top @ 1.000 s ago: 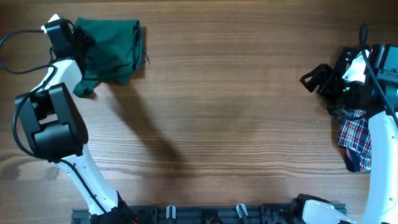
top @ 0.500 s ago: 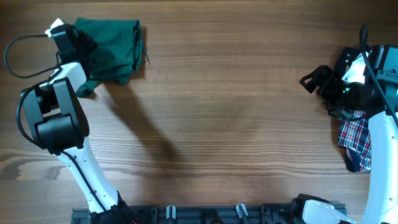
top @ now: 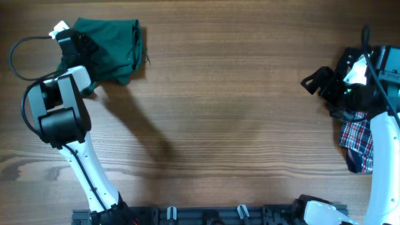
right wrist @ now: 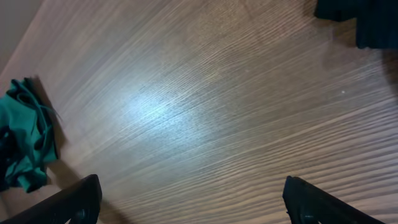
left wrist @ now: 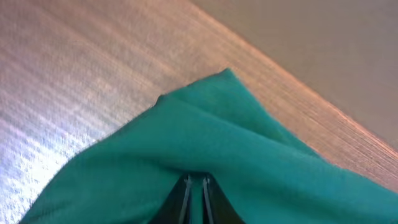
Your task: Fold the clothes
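Overhead: clothes (top: 115, 44) bunched at far-left corner of surface (top: 219, 112). Left fingers (top: 80, 47) at its left edge, tips hard to make out. Right fingers (top: 310, 80) apart over bare wood. Plaid cloth (top: 356, 140) partly under right arm.
Left wrist: left fingers (left wrist: 186, 193) together, empty, just over clothes (left wrist: 217, 143); fabric cut off by frame.
Right wrist: right fingers (right wrist: 81, 199) spread wide, empty; clothes (right wrist: 25, 143) cut off at left edge.

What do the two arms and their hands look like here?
The left arm and right arm have white links and bulky black joint housings. A black cable loops beside the left one; another runs over the right. The left hand and right hand are black.
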Available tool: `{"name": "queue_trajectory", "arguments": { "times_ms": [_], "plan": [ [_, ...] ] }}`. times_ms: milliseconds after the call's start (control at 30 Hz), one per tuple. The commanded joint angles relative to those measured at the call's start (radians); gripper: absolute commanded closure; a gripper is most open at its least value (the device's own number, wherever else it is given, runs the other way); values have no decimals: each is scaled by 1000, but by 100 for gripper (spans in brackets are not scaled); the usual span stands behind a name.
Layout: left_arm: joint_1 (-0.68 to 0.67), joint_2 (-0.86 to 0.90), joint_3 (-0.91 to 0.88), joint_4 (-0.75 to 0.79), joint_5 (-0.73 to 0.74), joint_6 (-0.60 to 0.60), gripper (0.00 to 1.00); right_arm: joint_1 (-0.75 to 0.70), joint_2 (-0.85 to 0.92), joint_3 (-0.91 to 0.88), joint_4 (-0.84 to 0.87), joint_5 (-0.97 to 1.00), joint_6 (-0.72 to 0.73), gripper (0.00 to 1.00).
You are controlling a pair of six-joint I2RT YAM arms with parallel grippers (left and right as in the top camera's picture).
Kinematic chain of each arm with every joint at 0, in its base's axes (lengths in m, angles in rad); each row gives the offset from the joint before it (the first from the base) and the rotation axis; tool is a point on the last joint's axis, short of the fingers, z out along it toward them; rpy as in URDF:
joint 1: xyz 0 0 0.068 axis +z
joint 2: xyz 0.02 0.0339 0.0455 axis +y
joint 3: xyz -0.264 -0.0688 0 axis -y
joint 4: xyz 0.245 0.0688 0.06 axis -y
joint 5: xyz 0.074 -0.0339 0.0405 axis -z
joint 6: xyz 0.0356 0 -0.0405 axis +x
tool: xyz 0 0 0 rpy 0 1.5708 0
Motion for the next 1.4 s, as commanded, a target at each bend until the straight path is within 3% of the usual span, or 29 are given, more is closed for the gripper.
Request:
{"name": "queue_trajectory", "arguments": {
  "times_ms": [0, 33, 167, 267, 400, 500, 600, 733, 767, 833, 1133, 1367],
  "plan": [
    [8, -108, -4, -4, -23, 84, 83, -1, -13, 18, -1, -20, 5, 5],
    [6, -138, -5, -22, -23, 84, 67, -2, -13, 18, 0, -19, 5, 6],
    [-11, -279, -5, -134, 28, 92, 61, -2, -13, 18, 19, 1, 6, 5],
    [-29, -452, -5, -300, 33, 91, 49, -2, -13, 18, 47, 4, 7, 4],
    [-45, -690, -5, -496, 38, 90, 49, -2, -13, 18, 93, 4, 5, 4],
    [-45, -838, -5, -627, 132, 86, 45, -2, -13, 18, 97, 31, 3, 4],
    [-45, -922, -5, -730, 145, 83, 37, -2, -13, 18, 98, 56, -5, 1],
    [-45, -1004, -5, -850, 146, 83, 36, -2, -19, 26, 106, 50, -34, 0],
    [-45, -1015, -5, -866, 145, 83, 29, -2, -27, 30, 100, 32, -51, 1],
    [-45, -1031, -5, -881, 145, 83, 1, -2, -64, 34, 95, 18, -56, 1],
    [-45, -1033, -5, -901, 145, 84, 0, -2, -396, 33, 15, 33, -81, 0],
    [-45, -1033, -5, -907, 145, 84, 0, -2, -453, 32, -105, 25, 105, 0]
  ]
}}
